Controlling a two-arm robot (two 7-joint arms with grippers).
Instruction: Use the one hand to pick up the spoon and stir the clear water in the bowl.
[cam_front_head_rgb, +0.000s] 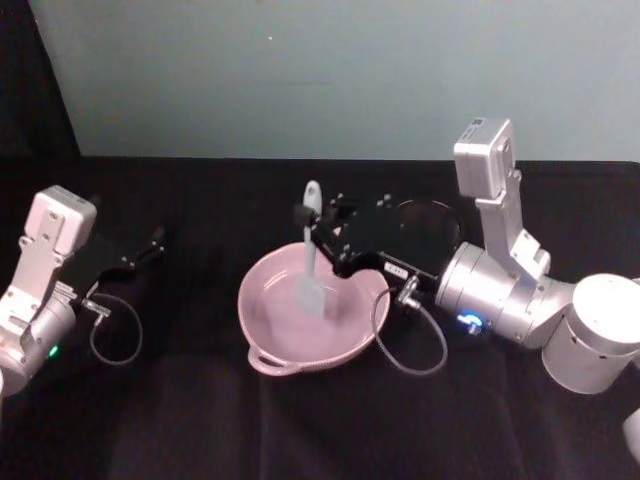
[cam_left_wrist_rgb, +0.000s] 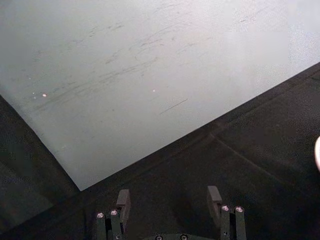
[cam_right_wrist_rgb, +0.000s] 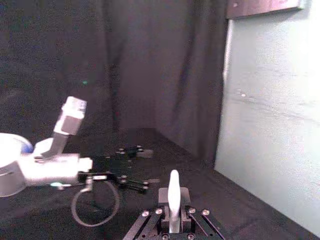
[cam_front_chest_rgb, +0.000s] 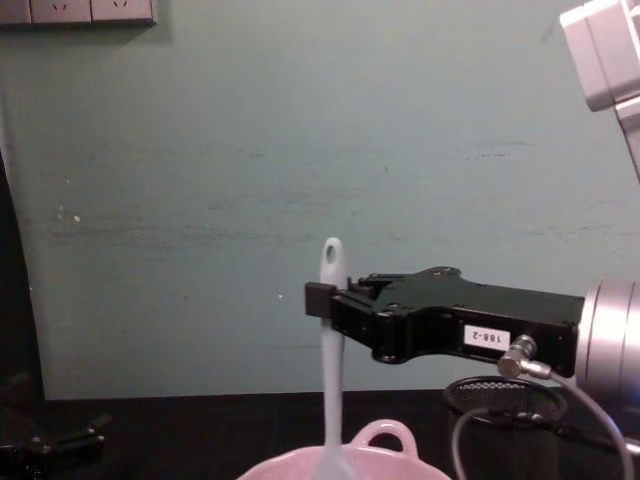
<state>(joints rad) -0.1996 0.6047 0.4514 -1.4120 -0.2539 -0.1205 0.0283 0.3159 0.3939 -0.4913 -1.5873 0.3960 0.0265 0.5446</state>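
The right gripper (cam_front_head_rgb: 314, 228) reaches in from the right over the far side of the bowl (cam_front_head_rgb: 300, 366), its black fingers pointing left and clamped on the upper handle of the spoon (cam_front_head_rgb: 310, 262). The spoon stands nearly upright. The tip with its oval hole rises just above the fingers, and the rest of the handle drops straight below them into the bowl. From the head view the flat scoop lies down inside the bowl, near its middle, though whether it touches the bottom cannot be told. In the chest view the right gripper (cam_front_chest_rgb: 321, 298) is level, well above the bowl (cam_front_chest_rgb: 400, 462), pinching the spoon (cam_front_chest_rgb: 331, 345) just under the holed tip. The pink loop handle on the far rim shows right beside the lower handle. The right wrist view shows the spoon (cam_right_wrist_rgb: 173, 189) as a white strip squeezed between the closed fingers of the right gripper (cam_right_wrist_rgb: 173, 207). The bowl sits on the black table (cam_front_head_rgb: 300, 440) at the centre, with a black wire-mesh cup (cam_front_head_rgb: 432, 226) just beyond and to the right of it, behind the gripper body. The left gripper (cam_front_head_rgb: 142, 250) rests far to the left, well apart from the bowl. In its own wrist view the left gripper (cam_left_wrist_rgb: 168, 202) has its fingers (cam_left_wrist_rgb: 123, 201) spread wide with nothing between them.
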